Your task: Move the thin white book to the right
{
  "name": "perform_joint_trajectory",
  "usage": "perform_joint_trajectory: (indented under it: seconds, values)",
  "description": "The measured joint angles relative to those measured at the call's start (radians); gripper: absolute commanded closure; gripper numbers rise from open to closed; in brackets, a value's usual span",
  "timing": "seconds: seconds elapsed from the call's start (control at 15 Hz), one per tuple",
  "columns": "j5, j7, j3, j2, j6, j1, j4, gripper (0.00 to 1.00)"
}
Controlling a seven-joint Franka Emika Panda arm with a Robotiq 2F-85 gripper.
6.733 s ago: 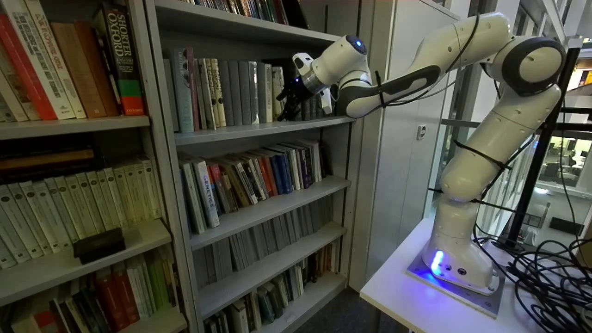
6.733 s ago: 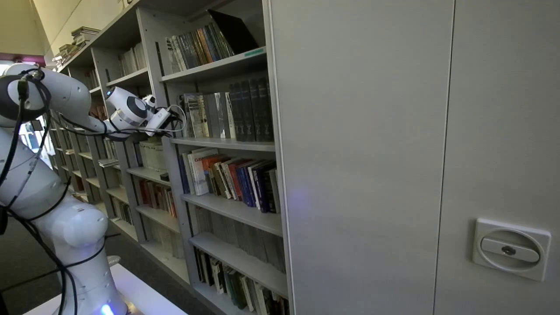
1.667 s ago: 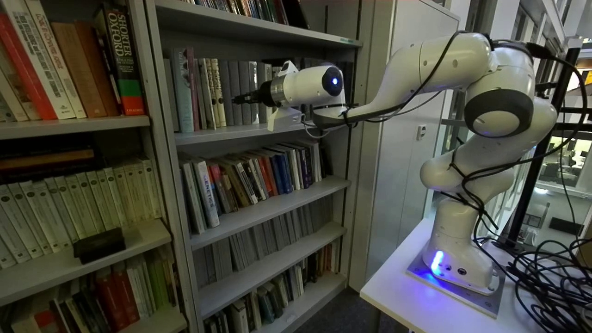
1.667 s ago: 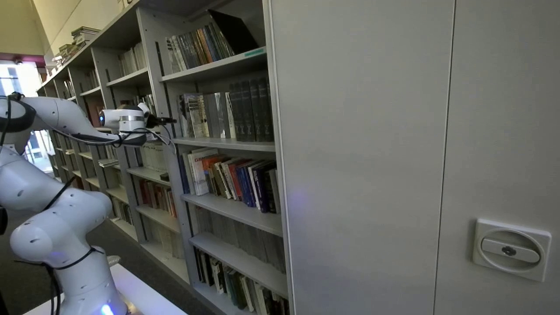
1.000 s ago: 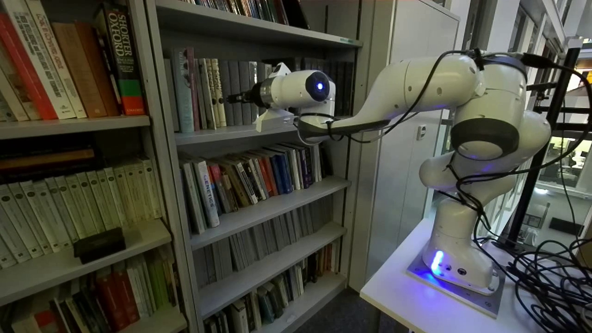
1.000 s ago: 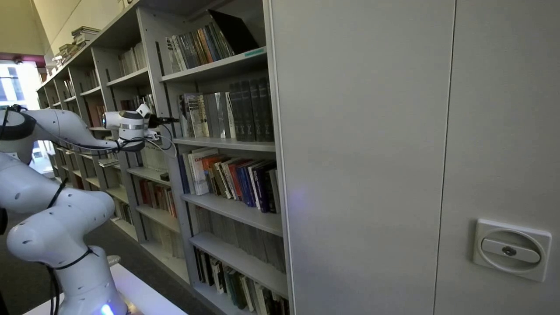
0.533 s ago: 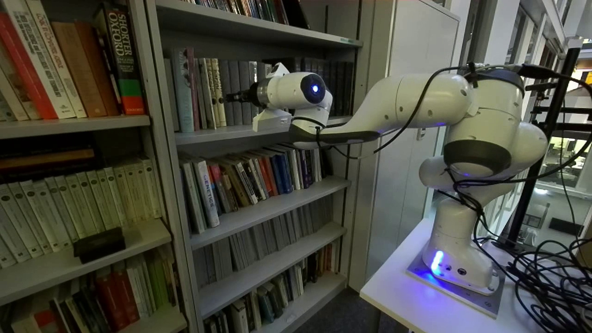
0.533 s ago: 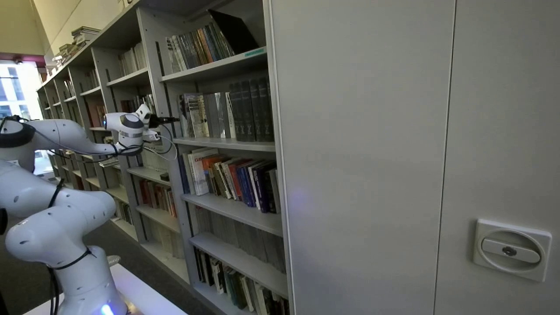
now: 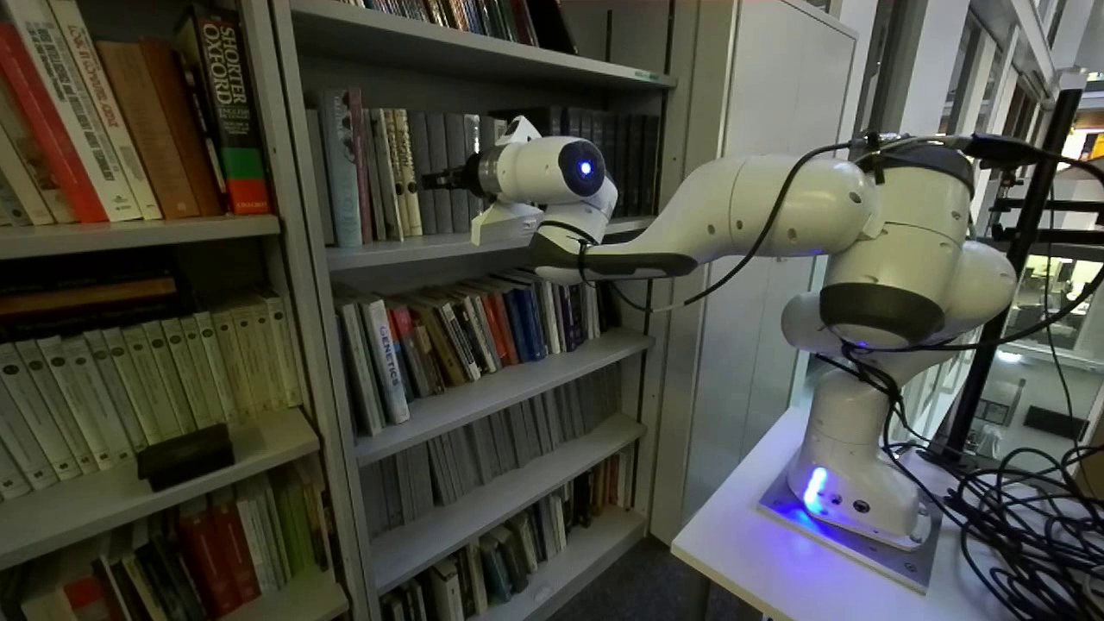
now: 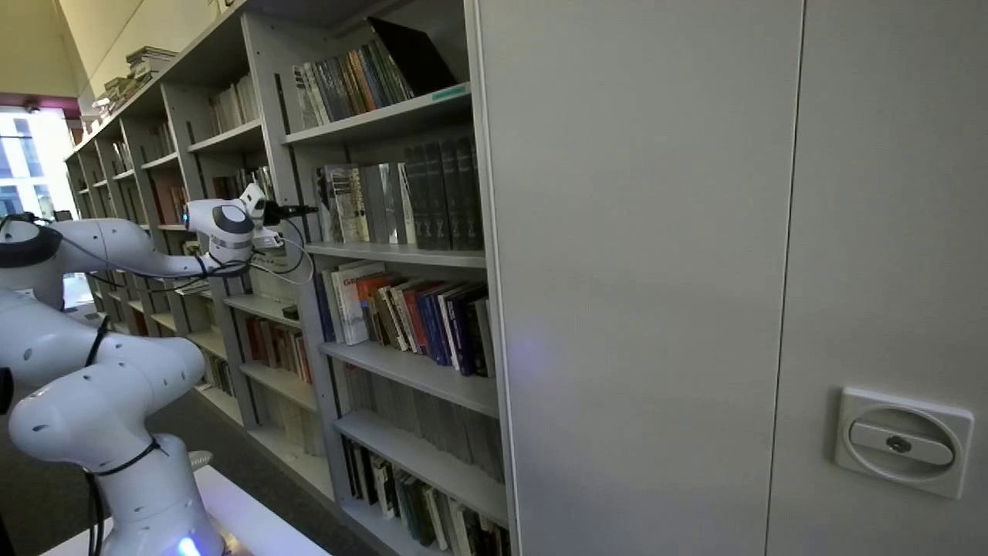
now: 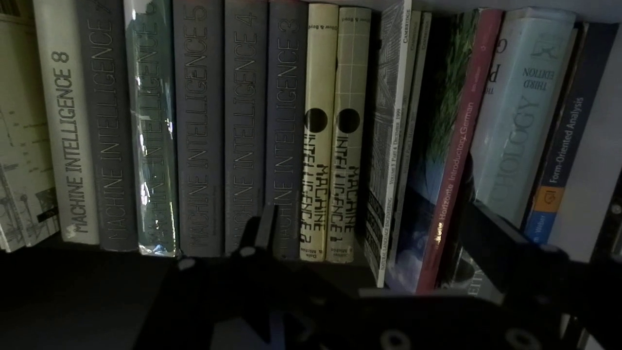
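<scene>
As my black two-fingered claw (image 11: 371, 209) points level at the grey shelf (image 9: 414, 253), its jaws stand spread wide, and in the wrist view the thin white book (image 11: 395, 146), lettered Natural Language Engineering along its spine, shows within the gap. It stands upright on that shelf, between a beige book (image 11: 350, 87) with a black disc on its spine and a crimson-spined book (image 11: 461, 141) with a picture cover, and whether the claw touches any of them I cannot tell from here.

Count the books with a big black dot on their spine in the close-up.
2: Machine Intelligence 2 and Machine Intelligence 1, side by side near the wrist view's middle; no others seem hidden.
</scene>
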Motion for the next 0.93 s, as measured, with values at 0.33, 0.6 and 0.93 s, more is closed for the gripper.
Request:
perform_joint_trajectory:
  seconds: [0.33, 0.6, 0.93]
  values:
    - [0.038, -0.039, 0.000, -0.017, 0.000, -0.005, 0.000, 0.00]
    - [0.039, -0.039, 0.000, -0.019, 0.000, -0.006, 0.000, 0.00]
    - [0.039, -0.039, 0.000, -0.019, 0.000, -0.006, 0.000, 0.00]
